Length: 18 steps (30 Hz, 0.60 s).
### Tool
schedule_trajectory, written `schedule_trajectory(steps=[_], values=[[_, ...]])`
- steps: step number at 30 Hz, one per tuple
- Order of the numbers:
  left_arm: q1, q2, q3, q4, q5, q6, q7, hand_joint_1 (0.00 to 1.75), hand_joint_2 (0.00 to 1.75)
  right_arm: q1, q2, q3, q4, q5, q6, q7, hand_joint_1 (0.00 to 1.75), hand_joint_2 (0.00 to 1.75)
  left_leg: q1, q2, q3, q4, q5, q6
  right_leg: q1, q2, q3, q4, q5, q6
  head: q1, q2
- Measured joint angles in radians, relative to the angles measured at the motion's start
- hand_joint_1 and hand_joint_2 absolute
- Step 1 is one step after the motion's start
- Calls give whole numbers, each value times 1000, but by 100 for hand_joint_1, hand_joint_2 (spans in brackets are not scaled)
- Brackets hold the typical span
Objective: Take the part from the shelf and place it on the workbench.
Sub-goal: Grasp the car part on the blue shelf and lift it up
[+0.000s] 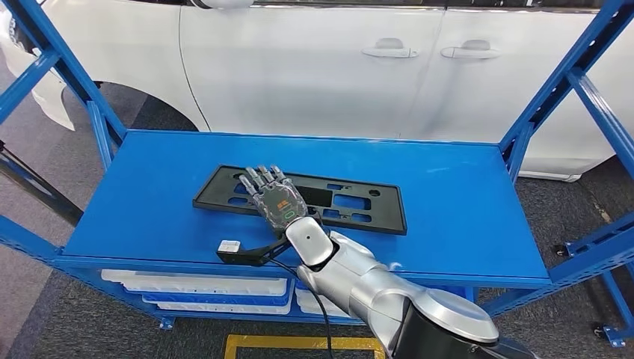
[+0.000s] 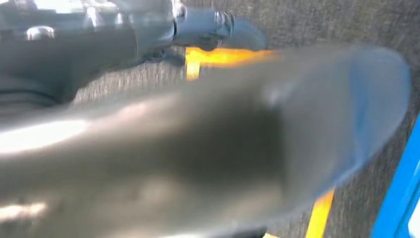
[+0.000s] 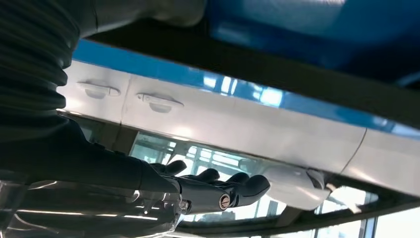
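Black plastic, the flat slotted part [image 1: 303, 197] lay mid-shelf on the blue shelf [image 1: 463, 217]; the right hand [image 1: 275, 197] hovered flat over the part's left half, fingers straight and released, grasping nothing. This looked like the reach step: next, fingers must close on an edge
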<state>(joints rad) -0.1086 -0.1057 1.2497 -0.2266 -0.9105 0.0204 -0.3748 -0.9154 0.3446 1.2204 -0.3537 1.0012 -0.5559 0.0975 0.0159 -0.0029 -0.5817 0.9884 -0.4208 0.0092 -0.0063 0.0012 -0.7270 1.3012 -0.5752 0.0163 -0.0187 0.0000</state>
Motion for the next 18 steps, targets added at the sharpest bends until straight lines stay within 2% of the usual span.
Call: schedule_trajectory(steps=[1, 2, 4, 5, 6, 9, 11, 12, 14, 15, 16, 17, 18], values=[[0, 0, -1, 0, 0, -1, 0, 0, 0, 1, 0, -1, 5, 2, 7, -2, 175, 175, 0, 0, 0, 1, -1, 0, 0, 0, -2, -3, 16, -1, 0, 0], [-1, 0, -1, 0, 0, -1, 0, 0, 0, 1, 0, -2, 8, 7, 13, -4, 175, 175, -1, -1, 1, 3, -2, -1, 0, 0, 16, -47, 49, -4, 0, 0], [-3, 0, -2, 0, 0, -2, -2, 0, 0, -1, 0, -7, 13, 16, 24, -7, 175, 175, -3, -3, 1, 8, -6, -6, 3, 0, 83, -193, 118, -15, 0, 0], [-5, 0, -3, 0, 1, -3, -4, 0, 0, -1, 0, -10, 14, 19, 30, -7, 175, 175, -5, -3, 0, 11, -8, -10, 4, 0, 108, -248, 137, -19, -1, 0], [-5, 0, -3, 0, 2, -3, -7, 0, 0, -1, 1, -13, 15, 22, 35, -8, 175, 175, -7, -4, -1, 13, -10, -15, 6, 0, 121, -279, 143, -22, -1, 0], [-6, 1, -3, 0, 7, -6, -16, 0, 0, -4, 2, -22, 18, 32, 46, -8, 175, 175, -5, -3, -3, 13, -13, -31, 7, 1, 123, -293, 145, -34, -1, 0], [-6, 3, -3, 0, 10, -8, -21, 0, 0, -10, 3, -32, 19, 39, 53, -7, 175, 175, -4, -2, -17, 50, -40, -43, 1, 0, 128, -300, 149, -43, -4, 0], [-6, 4, -3, 0, 10, -9, -23, 0, 0, -13, 4, -36, 19, 42, 55, -6, 175, 175, -2, -2, -39, 102, -69, -48, -1, -1, 130, -301, 149, -46, -6, 0], [-5, 4, -3, 0, 10, -11, -27, 0, 0, -16, 4, -43, 20, 48, 57, -3, 175, 175, 0, -2, -103, 240, -131, -56, -1, -1, 131, -301, 148, -49, -8, 0], [-4, 4, -3, 0, 10, -11, -28, 0, 0, -16, 4, -46, 20, 50, 57, -1, 175, 175, 1, -2, -127, 290, -144, -59, 0, -1, 132, -301, 148, -49, -8, 0], [-3, 5, -3, 0, 10, -12, -29, 0, 0, -17, 4, -50, 21, 52, 58, 0, 175, 175, 1, -2, -133, 301, -137, -60, 0, 0, 133, -301, 147, -49, -8, 0], [-3, 6, -3, 0, 10, -12, -31, 0, 0, -19, 4, -53, 21, 53, 59, 2, 175, 175, 1, -2, -118, 269, -111, -59, 0, 1, 135, -301, 146, -49, -8, 0], [-4, 7, -3, 0, 10, -14, -31, 0, 0, -21, 4, -57, 21, 53, 60, 3, 175, 175, 1, -2, -85, 202, -74, -56, 0, 1, 138, -301, 145, -47, -8, 0]])
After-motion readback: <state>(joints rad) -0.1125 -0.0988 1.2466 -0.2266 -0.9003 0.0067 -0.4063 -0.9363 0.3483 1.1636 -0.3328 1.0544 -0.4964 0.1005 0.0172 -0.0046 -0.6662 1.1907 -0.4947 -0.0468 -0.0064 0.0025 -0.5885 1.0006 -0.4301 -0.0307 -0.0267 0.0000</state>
